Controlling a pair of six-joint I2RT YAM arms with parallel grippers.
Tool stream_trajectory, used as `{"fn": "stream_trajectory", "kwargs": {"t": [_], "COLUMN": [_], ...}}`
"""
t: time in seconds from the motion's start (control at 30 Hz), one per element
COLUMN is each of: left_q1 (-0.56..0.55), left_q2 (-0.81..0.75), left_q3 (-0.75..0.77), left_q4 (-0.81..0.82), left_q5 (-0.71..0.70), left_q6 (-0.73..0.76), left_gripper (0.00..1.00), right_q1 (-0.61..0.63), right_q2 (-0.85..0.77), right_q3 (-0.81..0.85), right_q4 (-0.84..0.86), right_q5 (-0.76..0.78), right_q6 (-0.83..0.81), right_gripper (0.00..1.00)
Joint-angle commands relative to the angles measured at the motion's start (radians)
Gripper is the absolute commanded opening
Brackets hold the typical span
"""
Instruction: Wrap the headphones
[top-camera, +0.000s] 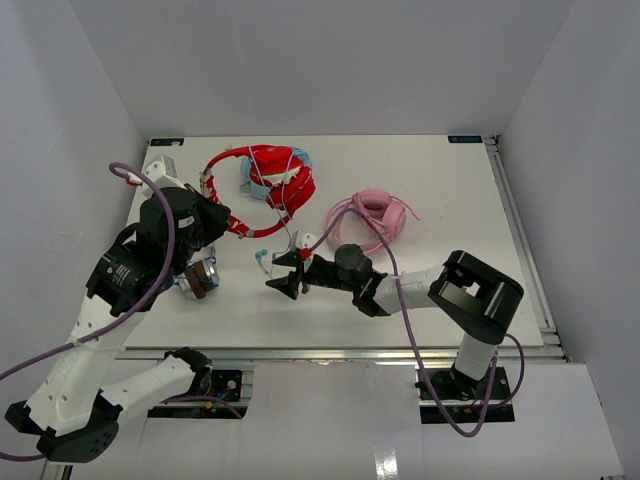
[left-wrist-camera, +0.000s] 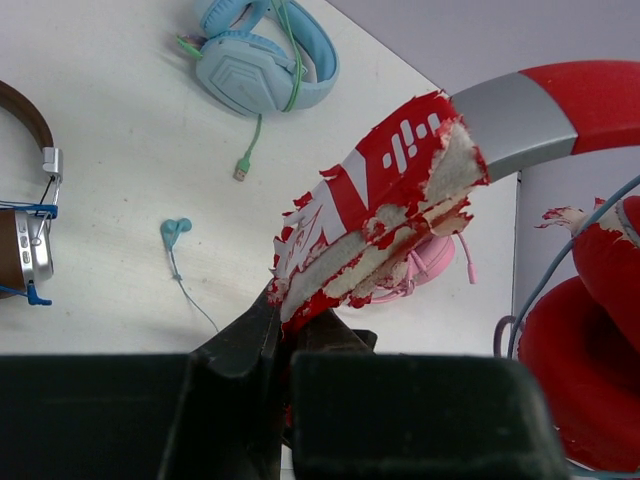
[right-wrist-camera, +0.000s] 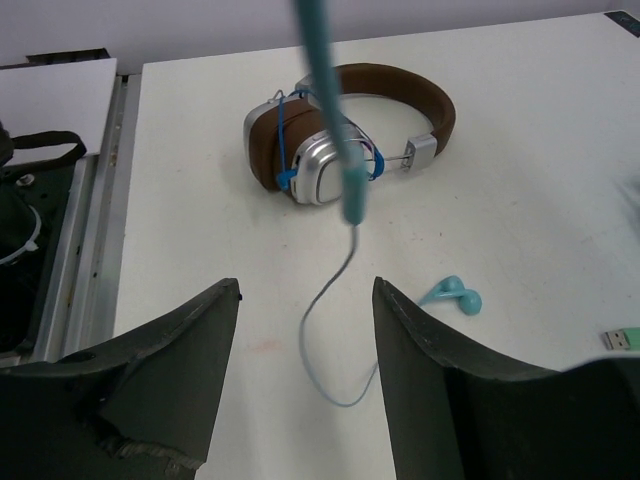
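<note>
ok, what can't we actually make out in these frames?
- Top view: brown headphones mostly hidden under the left arm.
- Right wrist view: teal cable blurred, upper end cut by the top edge; what it belongs to is unclear.
- Left wrist view: red headphones, earcup cut by the right edge; left gripper hides the headband's tip.

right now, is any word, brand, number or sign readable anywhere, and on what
No readable words or numbers.
Worn red over-ear headphones, headband padding: white logo of bars and dots, no letters.
Small blue sticker on the white table's far edge: too small to read.
</note>
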Motion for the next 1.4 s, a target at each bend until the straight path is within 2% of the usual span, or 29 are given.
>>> {"fn": "stream_trajectory", "kwargs": {"t": [0.0,0.13,0.4,0.5,0.63,0.67,1.0,1.37], "left_q1": [0.005,0.004,0.004,0.004,0.006,0.005,0.004,0.004], "left_q2": [-0.027,-0.028,-0.031,-0.042,-0.067,-0.074,-0.135,-0.161], "left_q3": [0.057,0.063,0.068,0.061,0.052,0.051,0.099,0.118], "left_q4": [0.058,0.056,0.065,0.073,0.088,0.088,0.027,0.018], "left_q5": [0.027,0.029,0.071,0.103,0.158,0.168,0.216,0.309], "left_q6": [-0.031,-0.03,-0.041,-0.048,-0.059,-0.057,-0.039,-0.017], "left_gripper": [0.0,0.0,0.0,0.0,0.0,0.0,0.0,0.0], "right_q1": [0.001,-0.001,-0.004,-0.013,-0.047,-0.055,-0.1,-0.145], "right_q2": [0.07,0.119,0.203,0.234,0.275,0.275,0.201,0.181], "right_q3": [0.05,0.057,0.081,0.09,0.081,0.071,-0.022,-0.055], "right_q4": [0.191,0.294,0.348,0.364,0.419,0.427,0.423,0.424], "right_q5": [0.03,0.034,0.02,0.009,-0.015,-0.015,0.024,-0.004], "right_q6": [-0.032,-0.017,-0.003,0.025,0.112,0.124,0.154,0.15], "right_gripper": [0.61,0.61,0.54,0.41,0.12,0.1,0.08,0.08]}}
